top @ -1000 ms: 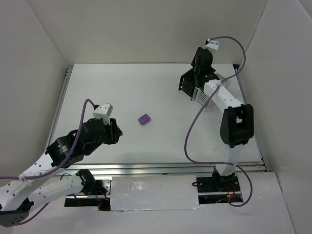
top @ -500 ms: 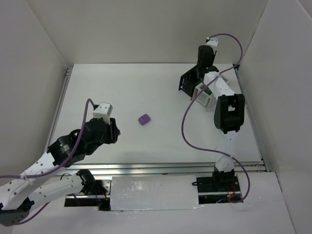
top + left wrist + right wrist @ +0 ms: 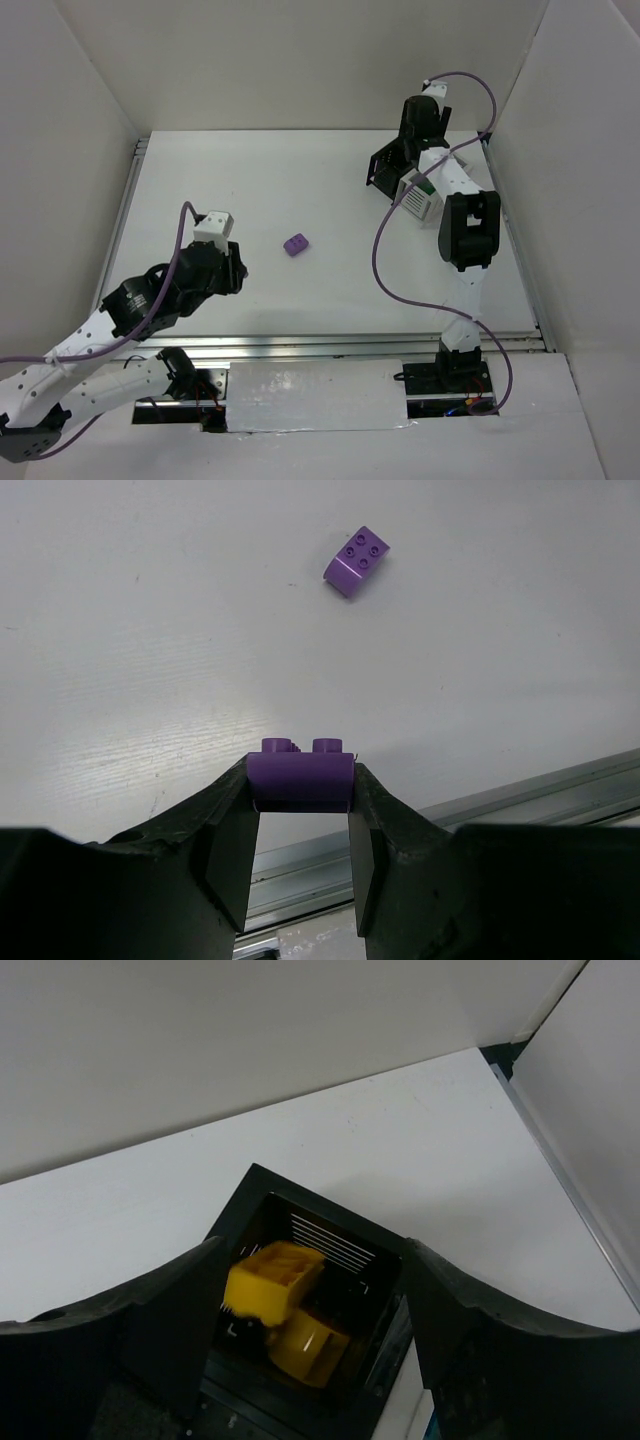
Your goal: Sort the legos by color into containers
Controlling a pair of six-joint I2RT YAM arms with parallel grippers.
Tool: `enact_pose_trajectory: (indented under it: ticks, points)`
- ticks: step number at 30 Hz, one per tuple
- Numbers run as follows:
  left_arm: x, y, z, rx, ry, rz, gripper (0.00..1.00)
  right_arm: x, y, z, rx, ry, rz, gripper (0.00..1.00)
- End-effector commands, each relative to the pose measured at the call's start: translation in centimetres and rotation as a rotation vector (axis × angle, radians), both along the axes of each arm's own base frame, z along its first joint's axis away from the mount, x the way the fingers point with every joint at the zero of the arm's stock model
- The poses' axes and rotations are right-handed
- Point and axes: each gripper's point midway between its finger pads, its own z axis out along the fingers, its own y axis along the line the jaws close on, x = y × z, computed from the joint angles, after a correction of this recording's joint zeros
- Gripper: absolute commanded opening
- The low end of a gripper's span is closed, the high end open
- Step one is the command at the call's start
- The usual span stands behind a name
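My left gripper (image 3: 300, 780) is shut on a purple lego (image 3: 300, 776), studs pointing away, held well above the table at the near left (image 3: 238, 268). A second purple lego (image 3: 357, 561) lies loose on the table ahead of it (image 3: 296, 244). At the far right my right gripper (image 3: 312, 1260) hangs open directly over the black container (image 3: 330, 1208). Two yellow legos are inside: one (image 3: 272, 1280) blurred and apart from both fingers, the other (image 3: 318, 1348) lower down. The white container (image 3: 417, 197) stands against the black container (image 3: 383, 170).
White walls close in the table at the back and on both sides. A metal rail (image 3: 520, 798) runs along the near edge just behind my left gripper. The right arm's purple cable (image 3: 385, 270) loops over the table's right part.
The right arm swung over the black container, then its gripper opened and a yellow lego left it into the container. The left arm barely moved and keeps its purple lego.
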Motion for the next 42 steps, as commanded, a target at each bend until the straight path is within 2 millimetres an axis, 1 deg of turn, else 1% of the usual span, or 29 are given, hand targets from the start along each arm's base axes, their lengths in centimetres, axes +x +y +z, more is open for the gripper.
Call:
enact_pose_trajectory:
  ticks: [1,4,7,8,10,11,12,13,14,15,16,17,18,19,20,21,22,23,24,25,26,27,28,29,30,32,36,38,42]
  points:
    - [0.4,-0.2,0.8,-0.012,-0.028,-0.002,0.0,0.7,-0.5,2.7,0.001,-0.055,0.006,0.78]
    - [0.4,-0.1,1.0,-0.02,-0.031,0.002,0.0,0.9,0.1,3.0,0.018,-0.058,0.034,0.79]
    - [0.7,0.1,1.1,-0.031,-0.036,0.01,0.0,-0.1,1.1,5.0,0.067,-0.068,0.077,0.8]
    - [0.9,0.3,1.2,-0.039,-0.036,0.019,0.0,-0.4,2.5,5.7,0.109,-0.065,0.15,0.8]
    - [1.1,-0.6,1.9,-0.096,-0.045,-0.02,0.0,-2.4,5.6,5.9,0.216,-0.012,0.295,0.8]
    - [1.5,-0.5,2.5,-0.126,-0.055,-0.014,0.0,-5.0,9.3,7.5,0.3,0.003,0.48,0.8]
    - [1.6,-0.9,3.0,-0.162,-0.063,-0.028,0.0,-6.9,11.1,8.3,0.349,0.013,0.557,0.82]
    - [1.8,-2.3,4.6,-0.246,-0.082,-0.09,0.0,-10.2,13.6,12.3,0.409,-0.04,0.643,0.95]
    - [1.5,-3.2,5.5,-0.29,-0.09,-0.135,0.0,-12.8,15.3,9.3,0.465,0.036,0.694,1.0]
    - [1.4,-4.1,6.5,-0.328,-0.095,-0.177,0.0,-15.9,18.2,10.0,0.53,0.044,0.839,1.0]
    - [0.7,-5.7,9.2,-0.408,-0.126,-0.27,0.0,-19.9,20.8,14.2,0.563,-0.053,0.975,1.0]
    - [0.4,-6.2,10.5,-0.44,-0.144,-0.307,0.0,-22.9,22.1,11.2,0.619,0.023,1.038,1.0]
    - [0.3,-6.8,11.6,-0.467,-0.153,-0.336,0.0,-26.4,23.9,12.0,0.683,0.031,1.183,0.99]
    - [-0.4,-7.4,14.2,-0.523,-0.186,-0.388,0.0,-29.9,24.6,14.8,0.672,-0.048,1.29,0.99]
    - [-0.5,-7.8,15.2,-0.541,-0.192,-0.415,0.0,-32.7,25.6,12.5,0.719,0.009,1.358,0.98]
    - [-0.8,-8.2,16.2,-0.561,-0.199,-0.454,0.0,-35.3,26.4,13.3,0.783,0.004,1.434,0.97]
    - [-2.1,-8.9,18.2,-0.609,-0.208,-0.537,0.0,-39.8,27.7,14.1,0.791,-0.001,1.612,0.96]
    - [-2.4,-9.6,18.8,-0.626,-0.197,-0.582,0.0,-41.7,28.4,14.4,0.812,0.003,1.674,0.96]
    - [-2.9,-10.2,20.0,-0.659,-0.222,-0.644,0.0,-43.6,29.0,15.0,0.846,0.02,1.734,0.95]
    - [-3.6,-10.8,20.5,-0.688,-0.213,-0.695,0.0,-45.9,29.3,16.0,0.834,0.006,1.836,0.95]
    - [-4.4,-11.3,20.6,-0.709,-0.199,-0.759,0.0,-48.0,30.1,16.0,0.856,0.034,1.896,0.95]
    - [-4.5,-11.5,21.3,-0.728,-0.229,-0.78,0.0,-48.9,30.1,16.3,0.884,0.052,1.912,0.95]
    - [-4.5,-11.7,20.9,-0.739,-0.215,-0.781,0.0,-50.2,29.8,17.7,0.872,-0.018,1.961,0.95]
    - [-5.0,-11.8,20.8,-0.747,-0.21,-0.81,0.0,-51.0,29.6,17.4,0.887,-0.01,1.982,0.95]
    - [-5.2,-12.0,20.8,-0.765,-0.212,-0.83,0.0,-52.1,29.6,18.2,0.899,-0.028,2.021,0.95]
    - [-6.3,-12.4,21.4,-0.798,-0.233,-0.908,0.0,-52.5,30.0,18.8,0.892,-0.028,2.032,0.95]
    - [-6.1,-12.8,20.1,-0.827,-0.169,-0.904,0.0,-53.4,31.1,19.7,0.922,0.003,2.04,0.94]
    - [-5.9,-12.9,19.4,-0.816,-0.148,-0.887,0.0,-53.2,31.8,20.0,0.93,0.007,2.013,0.93]
    - [-5.8,-12.8,18.9,-0.815,-0.136,-0.876,0.0,-52.3,32.4,20.4,0.939,-0.009,1.97,0.85]
